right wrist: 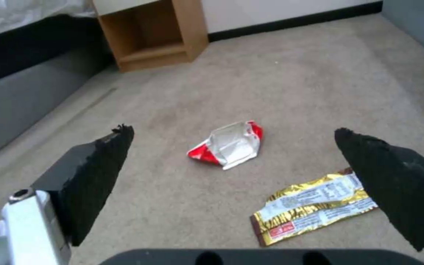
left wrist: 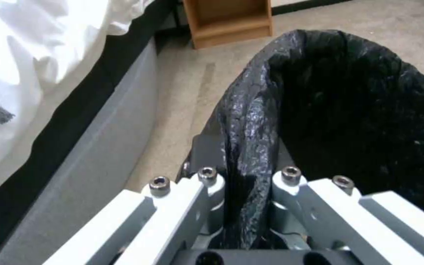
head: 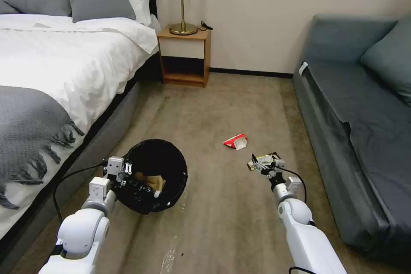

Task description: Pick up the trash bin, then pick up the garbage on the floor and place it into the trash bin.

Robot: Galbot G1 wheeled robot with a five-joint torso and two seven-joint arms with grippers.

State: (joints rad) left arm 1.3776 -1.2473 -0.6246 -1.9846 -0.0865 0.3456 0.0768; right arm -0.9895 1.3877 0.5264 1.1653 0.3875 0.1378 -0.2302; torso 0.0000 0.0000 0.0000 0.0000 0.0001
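Our right gripper [right wrist: 232,165], jaws spread, hovers near the gold-and-black snack wrapper [right wrist: 315,204], lying crosswise; our left gripper [left wrist: 244,184] pinches the trash bin [left wrist: 349,110] rim.

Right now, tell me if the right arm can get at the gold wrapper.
Probably yes: the right gripper is open just above the gold wrapper, which lies flat on bare carpet with nothing between them.

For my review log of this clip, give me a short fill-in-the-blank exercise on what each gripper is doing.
1. The left gripper is shut on the rim of the ____.
2. The right gripper hangs ____ over the floor, holding nothing.
3. The piece nearest the right gripper is the ____ snack wrapper.
4. The red-and-white packet lies on the ____.

Missing words: trash bin; open; gold-and-black; floor
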